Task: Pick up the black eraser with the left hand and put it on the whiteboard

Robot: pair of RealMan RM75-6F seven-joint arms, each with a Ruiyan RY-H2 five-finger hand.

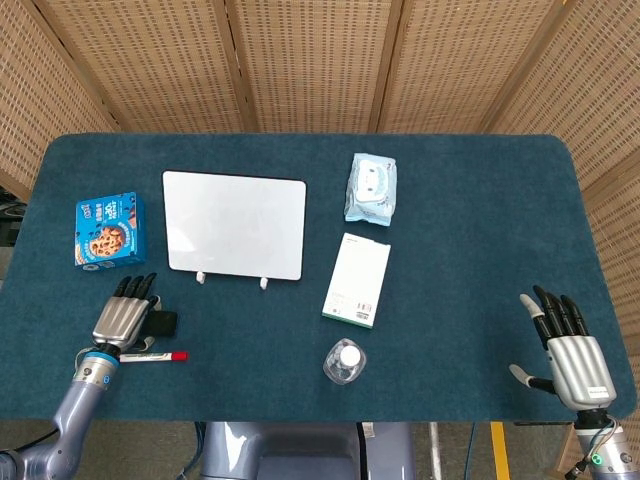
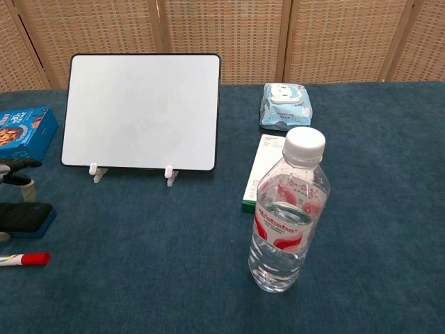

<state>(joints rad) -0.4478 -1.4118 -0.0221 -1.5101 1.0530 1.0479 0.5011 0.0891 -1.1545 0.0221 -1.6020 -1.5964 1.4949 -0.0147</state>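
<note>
The black eraser point(image 1: 165, 323) lies on the blue cloth, below and left of the whiteboard point(image 1: 235, 225). My left hand's thumb and index finger straddle the eraser's left part, so only its right end shows in the head view. In the chest view the eraser point(image 2: 26, 217) lies at the left edge, with the left hand's fingertips point(image 2: 19, 173) just above it and no grip visible. The whiteboard point(image 2: 142, 111) stands tilted on two small white feet. My right hand point(image 1: 567, 345) is held open above the table's near right corner.
A red-capped marker point(image 1: 152, 356) lies just in front of the eraser. A blue cookie box point(image 1: 110, 230) sits left of the whiteboard. A water bottle point(image 2: 288, 212), a white carton point(image 1: 357, 280) and a wipes pack point(image 1: 371, 188) stand to the right.
</note>
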